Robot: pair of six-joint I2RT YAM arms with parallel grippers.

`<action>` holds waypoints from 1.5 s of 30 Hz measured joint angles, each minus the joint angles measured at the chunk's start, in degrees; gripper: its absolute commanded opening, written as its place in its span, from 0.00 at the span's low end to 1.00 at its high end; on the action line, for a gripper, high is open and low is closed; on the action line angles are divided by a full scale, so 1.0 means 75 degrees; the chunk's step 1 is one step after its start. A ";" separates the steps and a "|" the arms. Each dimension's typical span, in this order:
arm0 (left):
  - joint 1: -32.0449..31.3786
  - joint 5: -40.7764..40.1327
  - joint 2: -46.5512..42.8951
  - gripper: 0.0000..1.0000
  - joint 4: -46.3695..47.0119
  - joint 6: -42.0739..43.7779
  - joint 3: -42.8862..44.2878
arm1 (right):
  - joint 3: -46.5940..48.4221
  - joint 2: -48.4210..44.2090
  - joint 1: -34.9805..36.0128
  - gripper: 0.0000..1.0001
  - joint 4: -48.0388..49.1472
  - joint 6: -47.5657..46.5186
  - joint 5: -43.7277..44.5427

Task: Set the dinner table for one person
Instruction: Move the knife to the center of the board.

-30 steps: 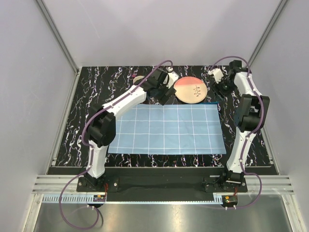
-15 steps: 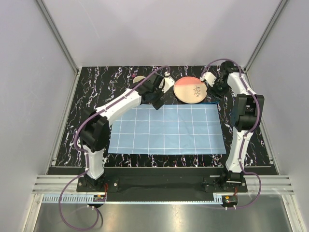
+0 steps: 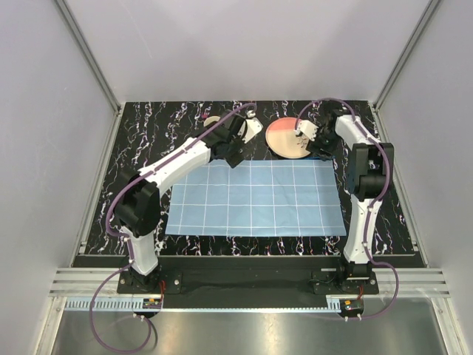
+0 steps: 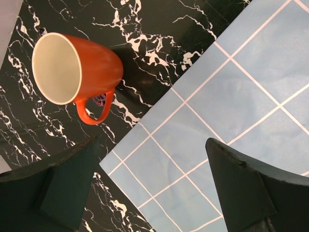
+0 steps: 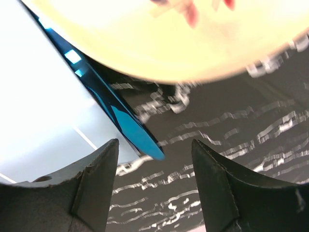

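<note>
Surface: dinner table [image 3: 133, 177], black with white and purplish veining, fills the enclosure floor beneath everything.
Change: left gripper [image 4: 152, 145] has been carried toward the orange mug [image 4: 72, 72], fingers spread wide, empty; right gripper [image 5: 154, 145] has been swung to the plate [image 3: 279, 137], fingers apart, empty.
Meaning: pickups are judged imminent; nothing is laid on the blue mat [image 3: 255, 196] yet.

Orange mug [image 4: 79, 72] ahead of left jaws, blue checked mat [image 4: 231, 96] beneath them, cream plate [image 5: 169, 34] just ahead of right jaws
</note>
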 measured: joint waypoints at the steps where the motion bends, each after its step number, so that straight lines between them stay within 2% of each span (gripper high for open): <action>1: 0.0012 -0.0029 -0.0003 0.99 0.0015 0.0020 0.0000 | -0.0035 0.0003 0.0067 0.68 0.0000 -0.0023 0.0003; 16: 0.0227 -0.0175 -0.0064 0.99 0.0009 0.0233 0.0000 | -0.0044 0.0219 0.0326 0.64 0.0195 -0.0070 0.0090; 20: 0.0256 -0.0181 -0.0064 0.99 0.0015 0.0262 0.0000 | -0.0041 0.0239 0.0326 0.54 0.0192 -0.0047 0.0090; 28: 0.0344 -0.0221 -0.0067 0.99 0.0015 0.0341 0.0000 | -0.0029 0.0309 0.0326 0.19 0.0344 -0.0076 0.0227; 30: 0.0364 -0.0227 -0.0067 0.99 0.0015 0.0370 0.0000 | -0.0029 0.0309 0.0329 0.15 0.0370 -0.0085 0.0300; 45: 0.0455 -0.0283 -0.0067 0.99 0.0012 0.0388 0.0012 | -0.0449 0.0111 0.0291 0.15 0.0868 -0.0041 0.0423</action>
